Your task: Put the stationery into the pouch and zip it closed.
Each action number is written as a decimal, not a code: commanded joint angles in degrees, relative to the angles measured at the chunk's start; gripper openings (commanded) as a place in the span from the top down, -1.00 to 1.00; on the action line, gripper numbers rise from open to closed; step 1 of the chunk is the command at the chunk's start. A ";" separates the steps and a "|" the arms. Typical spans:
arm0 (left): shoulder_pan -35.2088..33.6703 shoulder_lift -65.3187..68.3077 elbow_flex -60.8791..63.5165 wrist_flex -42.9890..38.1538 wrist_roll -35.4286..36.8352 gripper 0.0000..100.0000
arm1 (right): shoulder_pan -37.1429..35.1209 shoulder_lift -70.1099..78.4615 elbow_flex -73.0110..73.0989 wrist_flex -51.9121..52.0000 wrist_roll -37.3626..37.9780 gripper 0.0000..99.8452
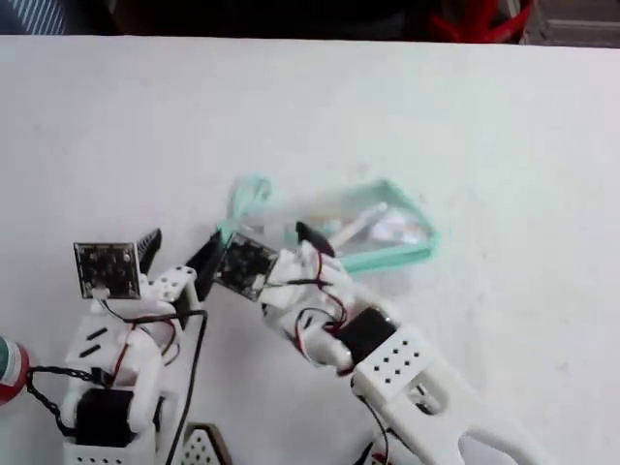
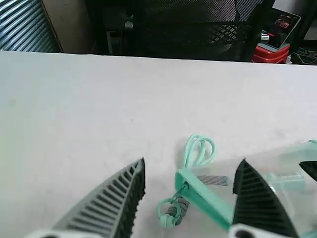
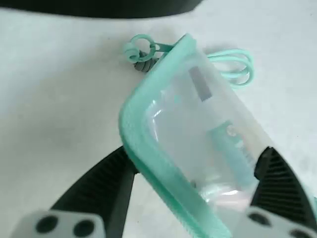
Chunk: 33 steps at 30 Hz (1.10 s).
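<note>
On the white counter point(image 1: 465, 116), the clear mint-edged pouch point(image 1: 387, 257) holds stationery point(image 3: 230, 144), its zip-pull end between the spread left fingers point(image 2: 119, 193), while the right fingers point(image 3: 104, 183), also apart, straddle its body.

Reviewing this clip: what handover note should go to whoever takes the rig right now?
Left gripper: open, with a corner of the pouch and its zip pull between its tips.
Right gripper: open, straddling the pouch; I cannot tell if it presses.
Pouch lies on the table; stationery shows through its clear wall.
Done: items in.
Left: zip state unclear; check it, then close.
</note>
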 commanded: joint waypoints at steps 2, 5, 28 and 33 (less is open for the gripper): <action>-0.04 0.40 -0.35 -0.70 0.35 0.43 | -0.22 2.77 -1.67 -0.75 -0.35 0.28; -0.04 0.40 -0.35 -0.70 0.35 0.43 | 0.57 12.62 -5.89 -2.24 -0.53 0.28; -0.13 0.40 -0.44 0.26 0.35 0.43 | -3.30 27.56 -38.68 29.14 -15.30 0.28; -0.13 0.40 -0.35 0.44 -1.93 0.43 | -0.75 19.82 -47.12 39.78 -15.47 0.28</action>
